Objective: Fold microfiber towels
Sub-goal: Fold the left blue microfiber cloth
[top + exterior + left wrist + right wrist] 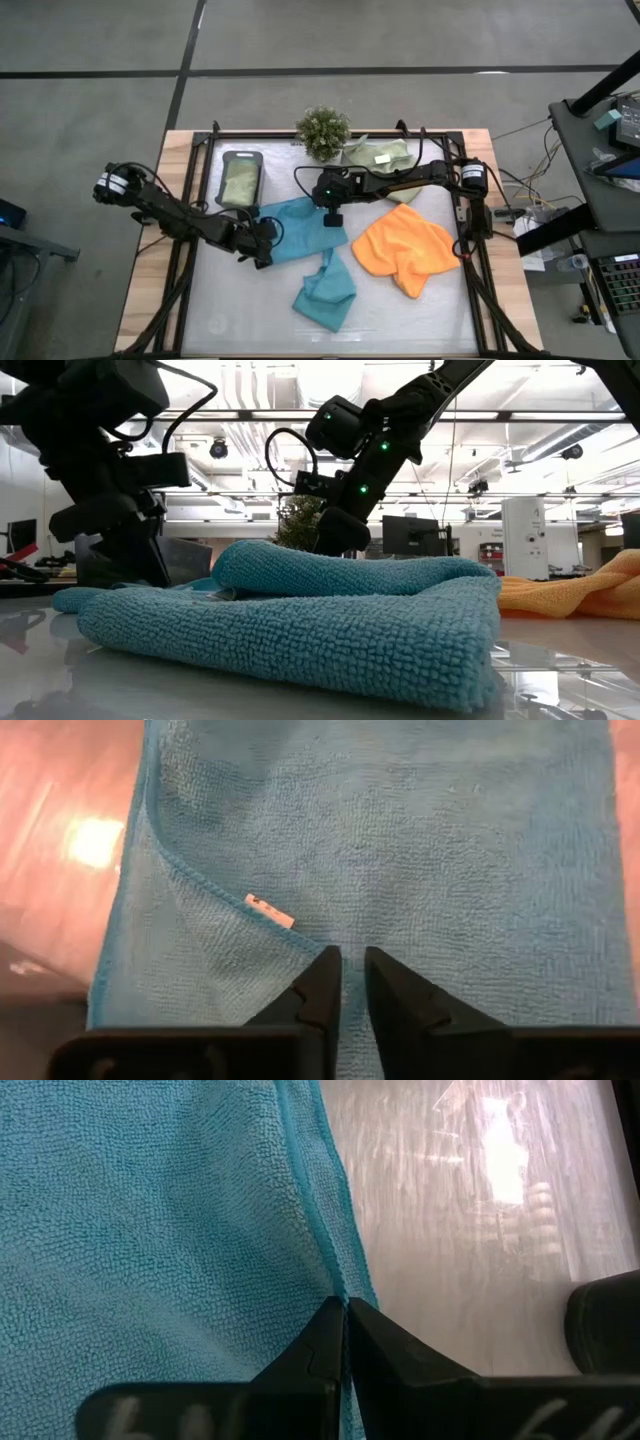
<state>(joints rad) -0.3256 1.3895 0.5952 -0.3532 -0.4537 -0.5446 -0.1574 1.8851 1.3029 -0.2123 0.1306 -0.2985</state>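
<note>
Wooden table (pixel 150 240) with a pale mat, open lab behind. Teal towel (pixel 300 228) lies mid-table; left claw (pixel 263 247) at its left edge, narrow gap, seems to pinch the cloth. Right claw (pixel 333 217) clamped on its far right hem. Fold looks begun, not finished. Second teal towel (pixel 325 290) nearer and orange towel (pixel 405 250) on the right lie crumpled. One sage towel (pixel 240 180) sits in the tray (pixel 224 160); another (pixel 378 155) lies partly hidden behind the right arm.

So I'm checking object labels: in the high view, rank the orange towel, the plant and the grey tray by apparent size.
1. Orange towel, clearly the largest.
2. Grey tray and plant look about alike; too close to rank.
</note>
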